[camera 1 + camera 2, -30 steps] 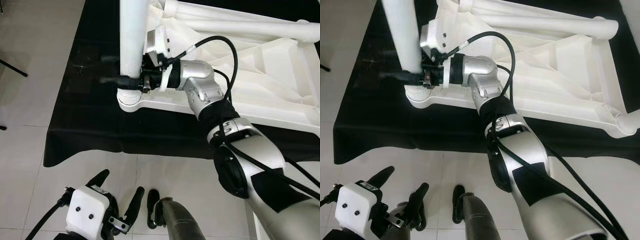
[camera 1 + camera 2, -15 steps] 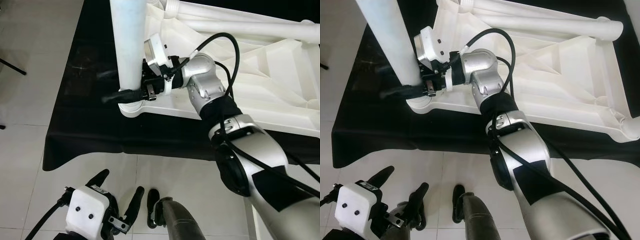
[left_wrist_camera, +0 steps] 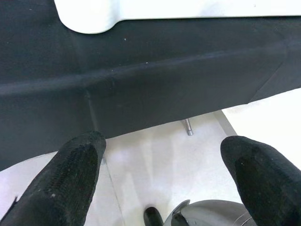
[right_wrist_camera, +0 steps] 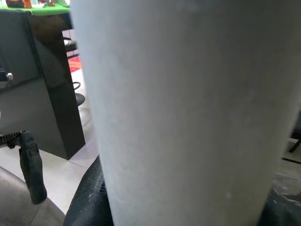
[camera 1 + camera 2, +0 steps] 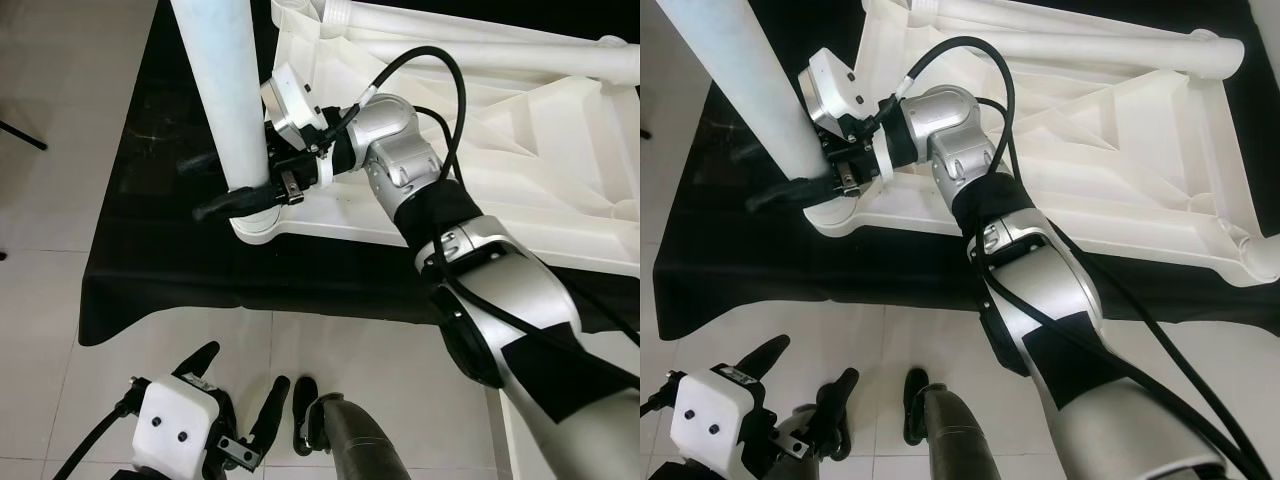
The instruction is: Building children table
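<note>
Right gripper [image 5: 240, 188] clamped on table leg [image 5: 222, 100] at tabletop [image 5: 520, 150] corner socket (leg tilted): risk cross-threading or slipping; left gripper [image 5: 235, 400] idle, fingers apart

A white plastic tabletop [image 5: 520, 130] is lying upside down on a black cloth [image 5: 160, 260], its ribbed underside facing up. At the corner nearest the cloth's front edge, a round socket [image 5: 255, 228] is sticking out. A thick white table leg [image 5: 225, 90] is standing in that socket, leaning away from the tabletop. Another white leg [image 5: 1080, 45] is lying along the tabletop's far edge.
</note>
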Robot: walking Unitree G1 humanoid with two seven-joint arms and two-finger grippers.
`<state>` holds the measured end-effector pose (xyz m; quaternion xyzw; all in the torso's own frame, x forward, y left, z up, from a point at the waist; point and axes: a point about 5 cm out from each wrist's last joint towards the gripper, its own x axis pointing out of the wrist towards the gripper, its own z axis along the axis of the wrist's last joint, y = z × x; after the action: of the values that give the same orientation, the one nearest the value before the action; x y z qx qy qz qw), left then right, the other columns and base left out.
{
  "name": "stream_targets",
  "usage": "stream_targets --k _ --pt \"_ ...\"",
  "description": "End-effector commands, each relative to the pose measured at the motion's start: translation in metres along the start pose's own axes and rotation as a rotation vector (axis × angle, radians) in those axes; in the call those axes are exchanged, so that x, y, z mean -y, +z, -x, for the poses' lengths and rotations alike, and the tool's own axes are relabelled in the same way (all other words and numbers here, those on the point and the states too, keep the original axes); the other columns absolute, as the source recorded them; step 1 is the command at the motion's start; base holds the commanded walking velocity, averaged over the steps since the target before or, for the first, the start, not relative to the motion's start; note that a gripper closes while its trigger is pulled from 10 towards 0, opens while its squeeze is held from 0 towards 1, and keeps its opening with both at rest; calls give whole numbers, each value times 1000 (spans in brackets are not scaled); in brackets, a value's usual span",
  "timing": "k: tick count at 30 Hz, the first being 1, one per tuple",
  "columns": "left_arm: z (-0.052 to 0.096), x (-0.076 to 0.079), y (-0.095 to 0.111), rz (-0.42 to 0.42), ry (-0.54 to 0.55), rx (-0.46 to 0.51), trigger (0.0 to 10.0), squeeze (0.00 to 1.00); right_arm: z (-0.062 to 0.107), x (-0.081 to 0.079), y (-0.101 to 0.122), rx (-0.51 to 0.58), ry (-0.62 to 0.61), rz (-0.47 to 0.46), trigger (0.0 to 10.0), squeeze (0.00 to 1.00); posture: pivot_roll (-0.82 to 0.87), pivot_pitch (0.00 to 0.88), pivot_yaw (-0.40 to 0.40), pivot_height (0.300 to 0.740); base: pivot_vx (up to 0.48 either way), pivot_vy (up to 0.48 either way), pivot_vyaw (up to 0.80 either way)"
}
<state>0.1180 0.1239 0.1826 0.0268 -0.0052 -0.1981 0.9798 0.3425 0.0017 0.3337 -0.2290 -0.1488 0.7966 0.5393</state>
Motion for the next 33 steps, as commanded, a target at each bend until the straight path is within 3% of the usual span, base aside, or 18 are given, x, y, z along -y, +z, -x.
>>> stream_targets --k 1,12,17,19,21,26,33 --pt "4 3 -2 5 -5 -21 10000 0 -12 -15 -28 -62 105 -140 10000 0 -33 493 -179 740 0 0 0" --pt "8 3 -3 9 -7 -24 10000 0 -19 -16 -28 -42 127 -157 10000 0 -36 500 -179 740 0 0 0" --pt "7 3 -3 10 -6 -23 10000 0 -15 -12 -30 15 51 -166 10000 0 -35 502 -175 740 0 0 0" --pt "7 3 -3 10 -5 -22 10000 0 -9 -11 -38 19 -67 -181 10000 0 -39 500 -172 740 0 0 0" --pt "7 3 -3 10 -5 -22 10000 0 -9 -11 -38 19 -67 -181 10000 0 -39 500 -172 740 0 0 0" --pt "6 2 -2 8 -7 -20 10000 0 3 -13 -54 -42 -232 -213 10000 0 -58 495 -173 740 0 0 0" --pt "5 1 -2 3 -7 -18 10000 0 14 -16 -63 -90 -344 -206 10000 0 -74 488 -173 740 0 0 0"
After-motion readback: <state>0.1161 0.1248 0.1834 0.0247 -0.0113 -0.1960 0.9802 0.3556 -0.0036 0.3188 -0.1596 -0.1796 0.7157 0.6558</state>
